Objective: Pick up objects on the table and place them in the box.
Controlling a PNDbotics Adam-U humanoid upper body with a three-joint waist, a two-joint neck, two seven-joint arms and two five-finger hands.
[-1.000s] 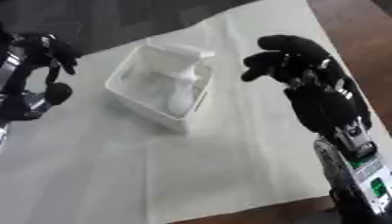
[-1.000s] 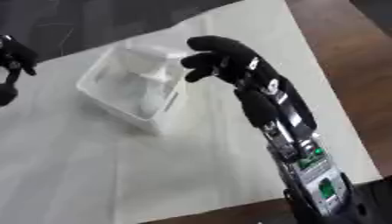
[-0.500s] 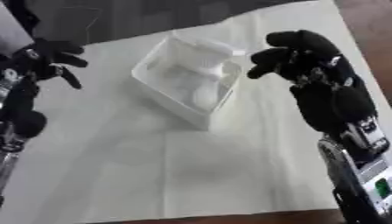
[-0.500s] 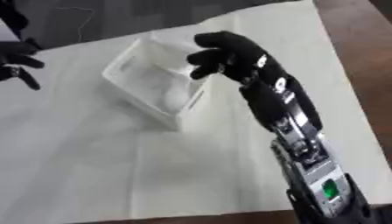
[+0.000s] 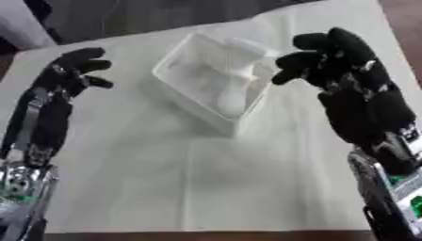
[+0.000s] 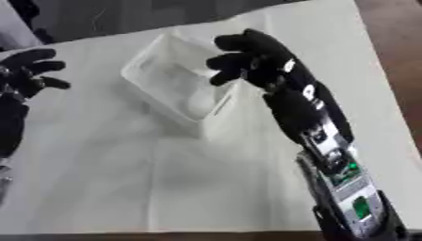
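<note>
A white rectangular box [image 5: 183, 83] sits askew on the white table cover, with pale white objects [image 5: 234, 92] lying inside it. My right hand [image 5: 339, 62] hovers at the box's right rim, fingers loosely curled, holding nothing that I can see. My left hand [image 5: 72, 68] is raised at the left, apart from the box, fingers relaxed and spread. No loose object shows on the cover outside the box.
The white cover [image 5: 165, 188] spreads over the table; dark brown table edge [image 6: 395, 56] shows at the right. A dark floor lies beyond the far edge.
The whole picture has shifted, so the camera has moved. My left hand has come further into view at the left. My right hand stays by the box's right rim.
</note>
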